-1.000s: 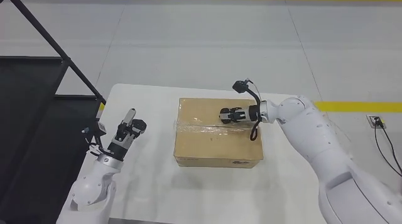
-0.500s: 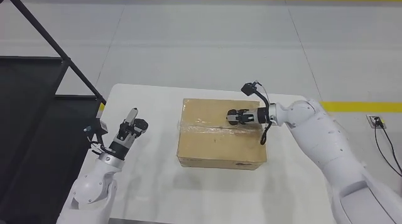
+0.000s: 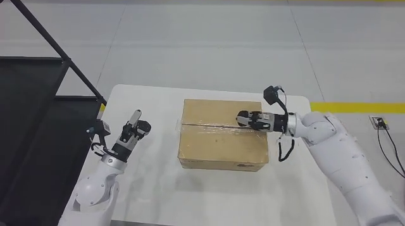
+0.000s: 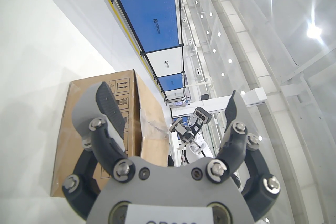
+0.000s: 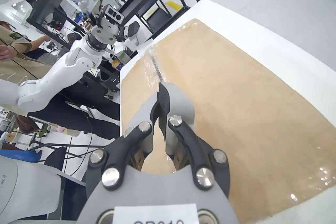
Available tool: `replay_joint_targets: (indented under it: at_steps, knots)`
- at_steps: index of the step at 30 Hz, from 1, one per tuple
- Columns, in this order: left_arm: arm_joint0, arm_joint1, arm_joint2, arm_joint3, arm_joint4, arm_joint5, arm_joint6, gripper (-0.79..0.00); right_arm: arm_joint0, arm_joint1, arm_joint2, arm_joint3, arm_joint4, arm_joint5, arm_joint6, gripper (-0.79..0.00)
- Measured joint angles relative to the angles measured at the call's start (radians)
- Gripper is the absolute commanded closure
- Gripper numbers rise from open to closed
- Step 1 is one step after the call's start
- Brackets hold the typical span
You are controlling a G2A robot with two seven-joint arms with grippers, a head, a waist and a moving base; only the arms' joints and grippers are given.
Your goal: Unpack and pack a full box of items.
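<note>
A brown cardboard box [image 3: 221, 138] stands closed in the middle of the white table [image 3: 152, 182], with clear tape [image 3: 209, 126] along its top seam. My right gripper [image 3: 242, 119] lies on the box top at the right end of that seam. In the right wrist view its fingertips [image 5: 161, 93] are pressed together, shut, right on the tape line [image 5: 153, 70] of the box [image 5: 236, 109]. My left gripper [image 3: 135, 123] is held up to the left of the box, apart from it. It is open with nothing between its fingers [image 4: 110, 107], and the box [image 4: 151, 107] stands beyond them.
A black frame rack [image 3: 38, 125] stands against the table's left side. Bare table surface lies in front of the box and between it and the left arm. The table's right edge [image 3: 310, 163] is close to the right arm.
My right gripper has slid to the right along the top seam, from mid-box toward its right end. The box has shifted slightly right with it. The left arm has barely moved.
</note>
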Motion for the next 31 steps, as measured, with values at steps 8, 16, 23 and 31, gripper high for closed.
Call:
replay_joint_targets:
  at_steps: [8,16,23,31]
  knots:
    - [0.005,0.001,0.007,-0.006,0.004,-0.001,0.003,-0.785,-0.133,0.055,0.088,-0.215,-0.069,0.182,0.059,0.0]
    - [0.003,0.002,0.011,-0.008,0.01,0.001,0.002,-0.785,-0.153,0.068,0.107,-0.247,-0.068,0.386,0.109,0.0]
    - [-0.005,0.003,0.017,-0.004,0.013,0.01,-0.004,-0.785,-0.172,0.074,0.118,-0.26,-0.096,0.465,0.098,0.0]
    - [-0.029,0.007,0.006,0.009,0.018,0.022,-0.013,-0.785,-0.327,0.103,0.261,-0.335,-0.172,0.266,-0.242,0.0]
